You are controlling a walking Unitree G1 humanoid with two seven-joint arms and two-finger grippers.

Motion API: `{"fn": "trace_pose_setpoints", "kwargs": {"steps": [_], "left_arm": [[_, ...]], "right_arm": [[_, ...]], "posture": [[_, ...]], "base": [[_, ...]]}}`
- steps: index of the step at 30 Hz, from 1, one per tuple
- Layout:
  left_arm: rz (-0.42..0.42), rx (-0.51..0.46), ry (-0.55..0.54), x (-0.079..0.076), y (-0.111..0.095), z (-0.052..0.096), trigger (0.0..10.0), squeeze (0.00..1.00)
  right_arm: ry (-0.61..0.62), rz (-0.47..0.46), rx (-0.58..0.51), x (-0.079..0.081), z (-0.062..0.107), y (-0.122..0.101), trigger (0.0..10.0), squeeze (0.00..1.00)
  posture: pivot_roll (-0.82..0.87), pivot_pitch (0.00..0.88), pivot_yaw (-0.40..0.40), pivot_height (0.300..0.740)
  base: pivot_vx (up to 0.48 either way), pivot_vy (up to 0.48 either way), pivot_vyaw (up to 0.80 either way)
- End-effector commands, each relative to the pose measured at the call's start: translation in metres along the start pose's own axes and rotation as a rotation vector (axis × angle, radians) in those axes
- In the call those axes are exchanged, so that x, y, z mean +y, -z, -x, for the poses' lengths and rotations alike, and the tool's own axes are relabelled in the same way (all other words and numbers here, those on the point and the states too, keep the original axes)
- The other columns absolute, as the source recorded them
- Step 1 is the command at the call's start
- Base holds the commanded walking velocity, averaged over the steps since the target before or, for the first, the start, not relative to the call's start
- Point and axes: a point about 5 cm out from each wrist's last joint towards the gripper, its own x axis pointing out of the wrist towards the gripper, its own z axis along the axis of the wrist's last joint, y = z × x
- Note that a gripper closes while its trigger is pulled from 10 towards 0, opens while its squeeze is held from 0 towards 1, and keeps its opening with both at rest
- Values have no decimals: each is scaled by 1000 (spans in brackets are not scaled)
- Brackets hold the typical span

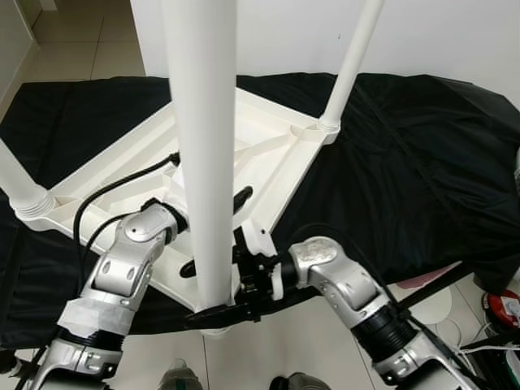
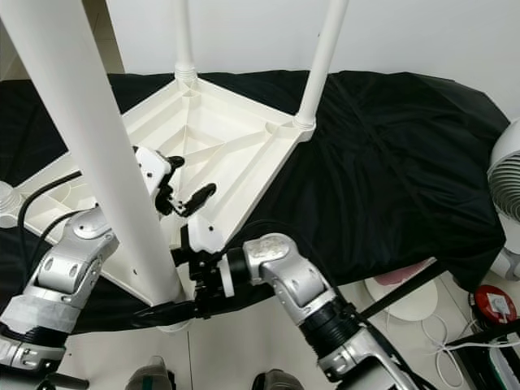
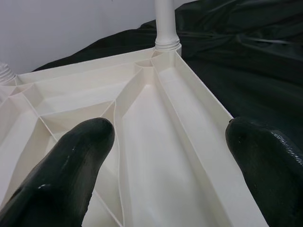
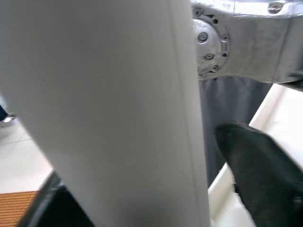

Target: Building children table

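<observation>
Right end effector (image 2: 166, 313) is open around the near table leg (image 2: 114, 179) at its base.
Left end effector (image 3: 165, 156) is hovering wide over the upturned tabletop (image 1: 268, 154), 12 o'clock; a cross-threaded leg could tilt.

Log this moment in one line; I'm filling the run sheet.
stage: fitting near leg | tabletop: upside down on black cloth | right gripper: around leg base | left gripper: open over tabletop

The near table leg (image 1: 203, 154) ran off the top edge and hid much of the left gripper (image 2: 175, 191). The upturned tabletop (image 1: 268, 154) was cut at the left edge. The right gripper (image 1: 223, 313) sat partly behind that leg's base.
</observation>
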Motion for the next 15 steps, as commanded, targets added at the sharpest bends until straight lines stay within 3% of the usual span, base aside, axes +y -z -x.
{"fn": "trace_pose_setpoints", "kwargs": {"steps": [1,2,7,15], "left_arm": [[-13,0,-38,4,-1,-2,10000,0],[-11,0,-37,4,-1,-2,10000,0],[-11,0,-33,3,0,-2,10000,0],[-12,5,-25,4,1,-3,10000,0]], "right_arm": [[3,14,-6,-2,-1,-2,1804,0],[5,15,-15,-2,0,-3,0,0],[15,21,-28,-1,8,-5,0,0],[94,26,-27,10,40,-7,0,0]], "posture": [[135,39,-49,740],[135,39,-49,740],[133,42,-39,740],[114,48,-28,740]], "base": [[0,0,0],[0,0,0],[0,0,0],[0,0,0]]}}
